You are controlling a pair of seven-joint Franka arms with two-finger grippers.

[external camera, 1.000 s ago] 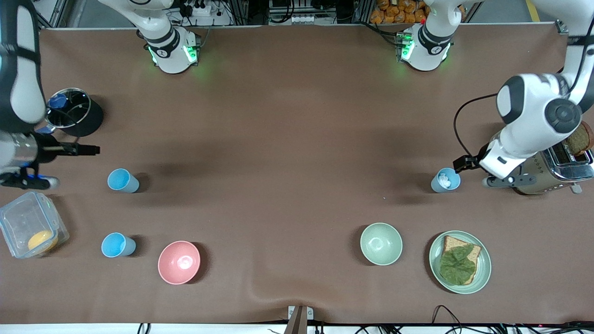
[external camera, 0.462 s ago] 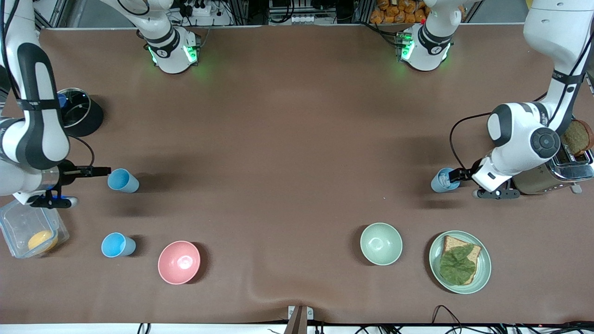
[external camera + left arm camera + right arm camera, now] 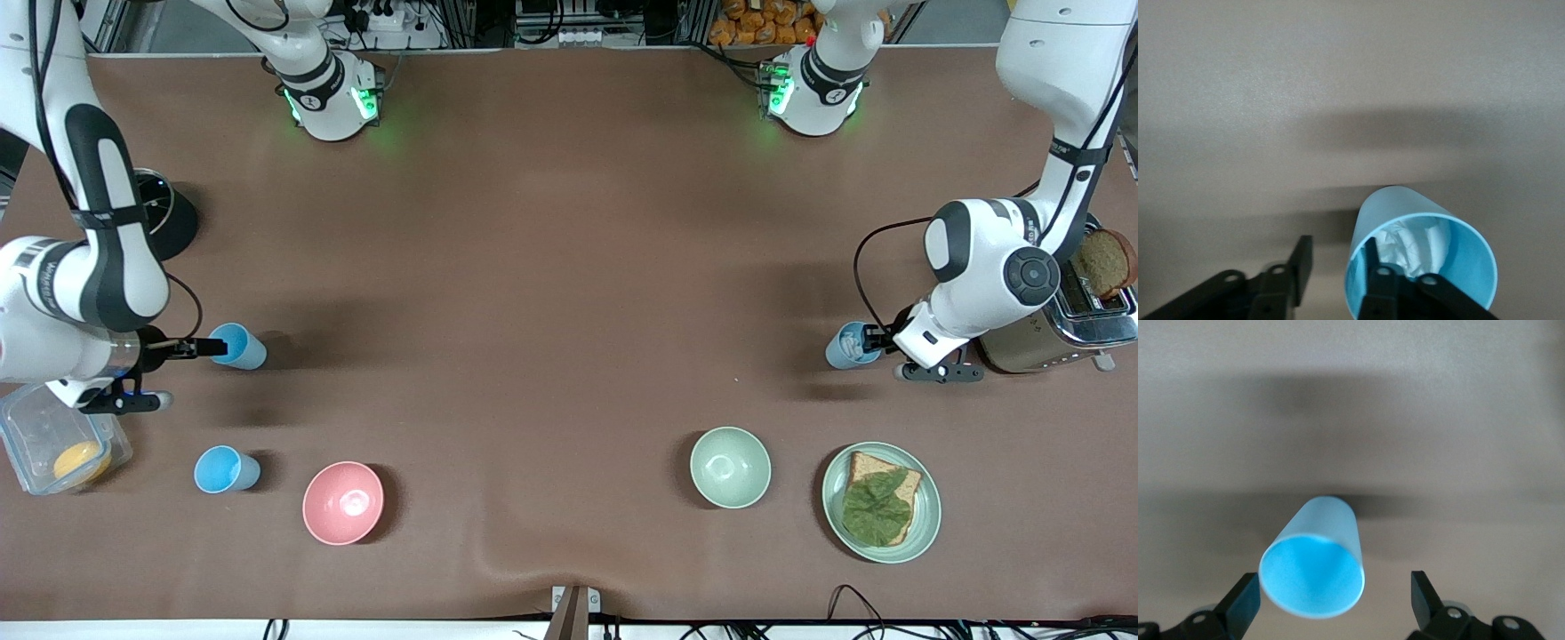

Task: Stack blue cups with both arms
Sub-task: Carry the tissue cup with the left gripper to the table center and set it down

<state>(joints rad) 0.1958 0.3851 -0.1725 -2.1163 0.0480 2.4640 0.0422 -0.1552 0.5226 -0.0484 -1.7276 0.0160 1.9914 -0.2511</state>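
A grey-blue cup [image 3: 843, 348] with crumpled white paper inside stands upright toward the left arm's end of the table. My left gripper [image 3: 864, 340] is at its rim. In the left wrist view this cup [image 3: 1405, 213] has one finger inside it and the other outside, with a gap to the wall, and the left gripper [image 3: 1337, 252] is closing. A sky-blue cup [image 3: 242, 347] stands toward the right arm's end. My right gripper [image 3: 216, 347] is above it, still coming down, and open. In the right wrist view the cup [image 3: 1325, 527] sits between the right gripper's [image 3: 1333, 597] wide-spread fingers.
Another sky-blue cup [image 3: 227, 469] and a pink bowl [image 3: 343, 502] stand nearer the camera. A pale green bowl [image 3: 730, 467], a plate with bread and lettuce [image 3: 880, 502], a toaster [image 3: 1067, 324], a clear container [image 3: 49, 440] and a black pot [image 3: 169, 218] stand around.
The right gripper has moved in from the table's end to the sky-blue cup. The left gripper has come onto the grey-blue cup's rim and its jaws have narrowed.
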